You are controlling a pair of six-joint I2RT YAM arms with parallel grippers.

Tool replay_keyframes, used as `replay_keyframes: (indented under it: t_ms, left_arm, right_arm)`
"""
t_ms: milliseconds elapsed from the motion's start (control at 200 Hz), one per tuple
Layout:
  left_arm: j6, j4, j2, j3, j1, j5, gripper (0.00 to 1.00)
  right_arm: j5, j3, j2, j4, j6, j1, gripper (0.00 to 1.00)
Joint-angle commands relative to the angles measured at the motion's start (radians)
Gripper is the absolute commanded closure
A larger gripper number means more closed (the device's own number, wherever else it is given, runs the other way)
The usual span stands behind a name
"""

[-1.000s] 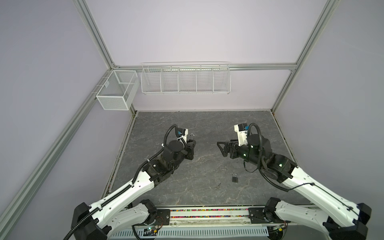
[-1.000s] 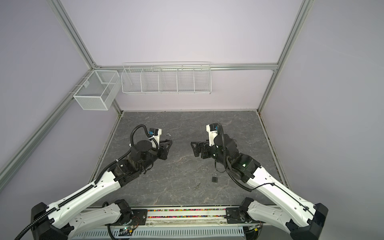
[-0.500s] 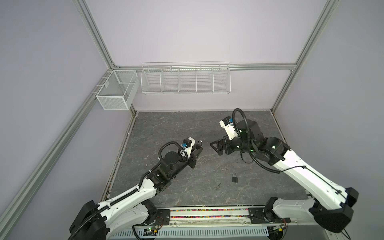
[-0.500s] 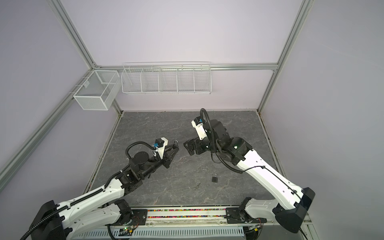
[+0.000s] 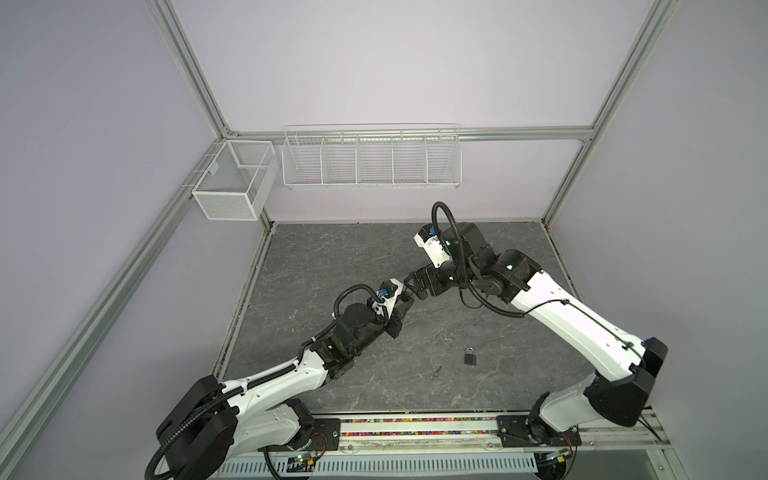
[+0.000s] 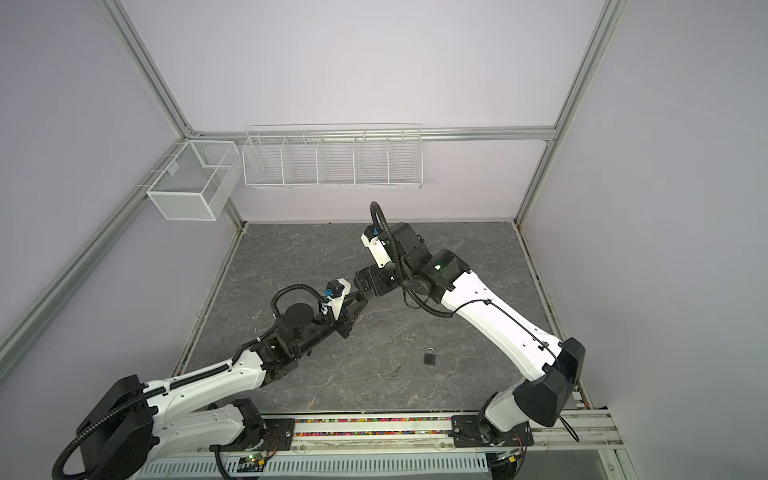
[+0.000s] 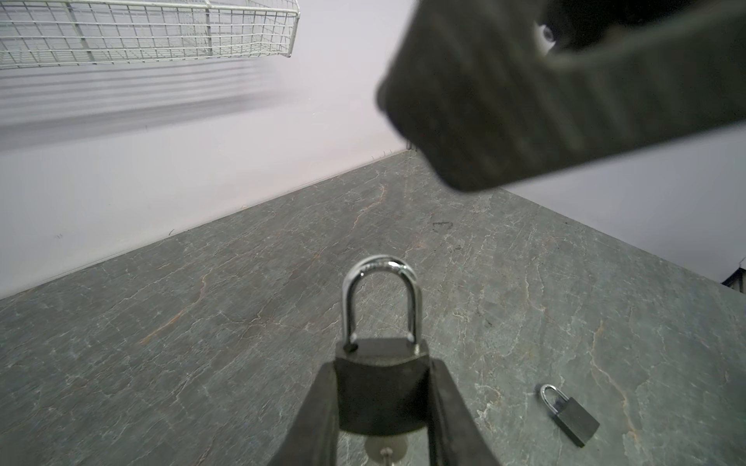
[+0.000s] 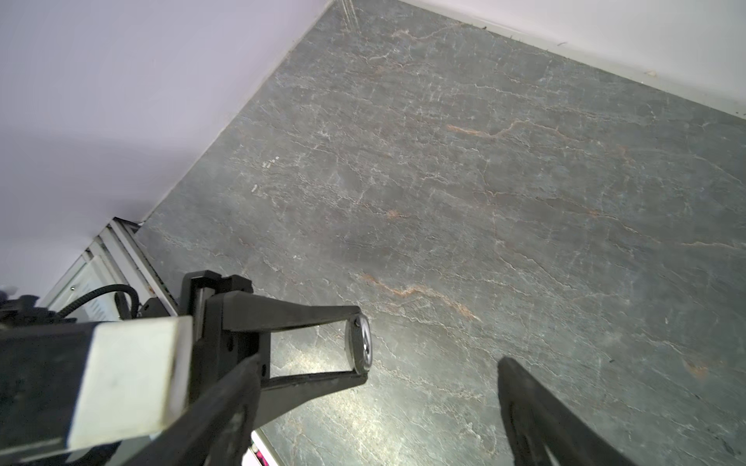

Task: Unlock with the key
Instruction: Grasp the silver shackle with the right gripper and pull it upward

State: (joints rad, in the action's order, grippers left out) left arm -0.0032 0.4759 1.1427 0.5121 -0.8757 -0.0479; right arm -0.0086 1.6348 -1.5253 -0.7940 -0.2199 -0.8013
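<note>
Presently, left jaws: closed part-way on the dark body of the padlock (image 7: pixel 381 397), held clear of the tabletop (image 7: pixel 202 322), with the shackle (image 7: pixel 379 290) pointing away from my wrist.
Right jaws: spread wide and empty, tips just beside the shackle end.
Key: a small key (image 5: pixel 436 371) lies loose on the tabletop near the front. A pale bit of metal also shows under the held body (perhaps a key already in the keyway; I cannot tell).
Risk: my two sets of tips nearly touch, so a careless close could knock or twist the padlock out of my left hold.
Risk, shackle: smooth and rounded, likely to slip if pinched.
Around: a second padlock (image 5: pixel 470 356) lies flat near the loose key; the wire rack (image 5: pixel 371 183) is well apart.
In the way: my right finger (image 7: pixel 545 101) blocks part of the left wrist view.
</note>
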Motion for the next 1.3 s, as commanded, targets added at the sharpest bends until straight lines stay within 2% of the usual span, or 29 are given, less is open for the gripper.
replay_keyframes:
  t_ms: [0, 820, 1294]
  left_arm:
    - [0.008, 0.058, 0.002, 0.031, -0.003, -0.020, 1.00]
    - [-0.003, 0.069, -0.003, 0.018, -0.002, -0.021, 1.00]
    - [0.010, 0.065, -0.039, -0.010, -0.003, -0.020, 1.00]
  right_arm:
    - [0.048, 0.031, -0.039, -0.056, 0.045, -0.006, 0.08]
    - [0.151, 0.127, -0.171, -0.144, 0.056, 0.018, 0.10]
    - [0.048, 0.180, -0.219, -0.228, 0.069, 0.069, 0.10]
